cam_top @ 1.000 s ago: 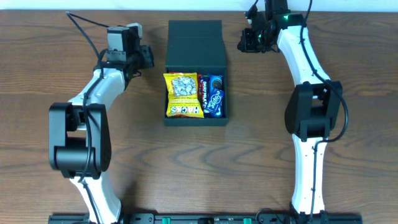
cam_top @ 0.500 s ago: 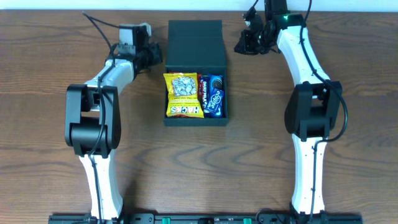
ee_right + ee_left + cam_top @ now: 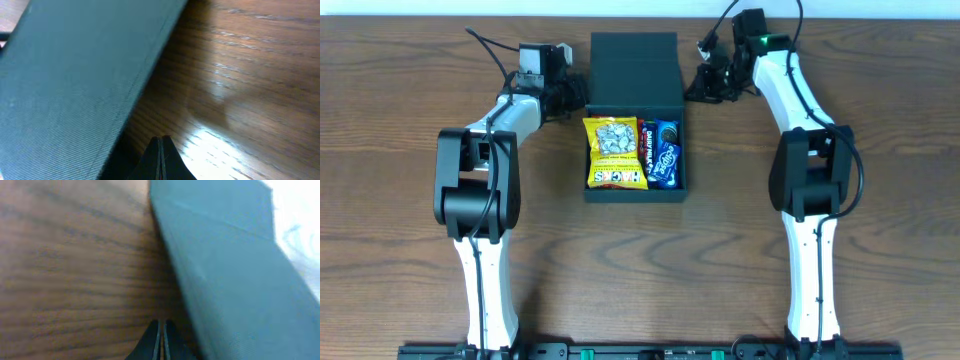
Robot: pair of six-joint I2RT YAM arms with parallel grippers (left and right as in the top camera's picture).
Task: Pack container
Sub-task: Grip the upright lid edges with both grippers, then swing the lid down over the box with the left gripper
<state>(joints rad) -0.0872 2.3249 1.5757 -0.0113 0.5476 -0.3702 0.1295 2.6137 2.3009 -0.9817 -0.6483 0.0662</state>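
The dark green container (image 3: 635, 192) lies open on the wooden table, its flap lid (image 3: 634, 68) folded back flat. Inside are a yellow snack packet (image 3: 616, 152) and a blue biscuit packet (image 3: 663, 153). My left gripper (image 3: 574, 92) is shut and empty, low at the lid's left edge; the left wrist view shows its tips (image 3: 161, 328) just beside the green lid (image 3: 235, 275). My right gripper (image 3: 696, 88) is shut and empty at the lid's right edge; the right wrist view shows its tips (image 3: 160, 140) next to the lid (image 3: 75, 85).
The wooden table (image 3: 880, 250) extends around the container. A pale wall edge (image 3: 880, 8) runs along the back of the table.
Both arms have moved in toward the lid, the left gripper rightward to its left edge, the right gripper down and left to its right edge. The container has not moved.
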